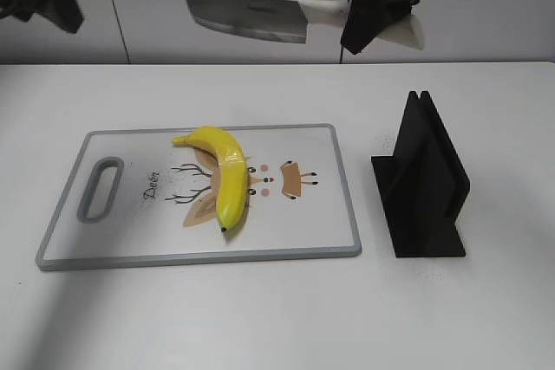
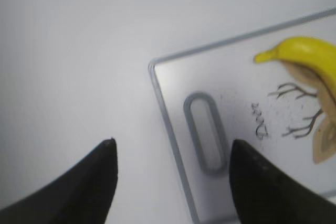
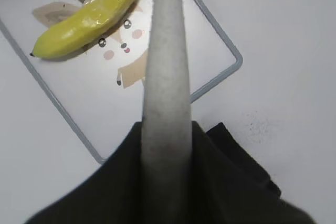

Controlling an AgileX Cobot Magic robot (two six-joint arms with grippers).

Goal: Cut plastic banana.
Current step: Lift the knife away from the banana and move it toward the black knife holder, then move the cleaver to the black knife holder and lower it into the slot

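Observation:
A yellow plastic banana [image 1: 223,181] lies whole on the white cutting board [image 1: 130,240], over its printed deer picture. It also shows in the left wrist view [image 2: 310,56] and the right wrist view [image 3: 89,17]. My right gripper [image 1: 375,15] is shut on the white handle of a cleaver [image 1: 247,16] and holds it high above the board's far edge, blade pointing left. In the right wrist view the knife [image 3: 167,72] runs up the middle, beside the banana. My left gripper [image 2: 170,153] is open and empty above the board's handle slot [image 2: 206,140].
A black knife stand [image 1: 422,184] sits on the white table right of the board; its corner shows in the right wrist view [image 3: 236,142]. The board has a grey rim [image 3: 231,74] and a handle slot [image 1: 101,188] at its left end.

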